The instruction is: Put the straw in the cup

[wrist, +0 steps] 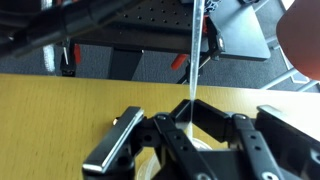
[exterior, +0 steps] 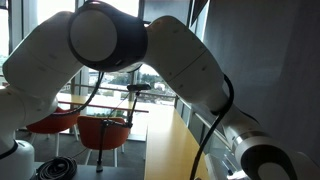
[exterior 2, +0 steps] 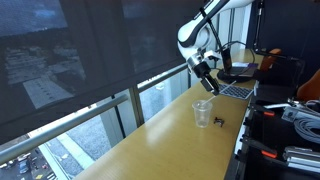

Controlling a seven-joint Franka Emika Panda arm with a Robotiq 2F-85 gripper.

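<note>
In wrist view, straw (wrist: 191, 50) top cut off, tool (wrist: 190, 115) clamped.

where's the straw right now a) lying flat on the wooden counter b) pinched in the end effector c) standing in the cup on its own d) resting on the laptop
b: in the wrist view the straw sticks out of the shut end effector, and in an exterior view the cup stands on the counter below it.
</note>
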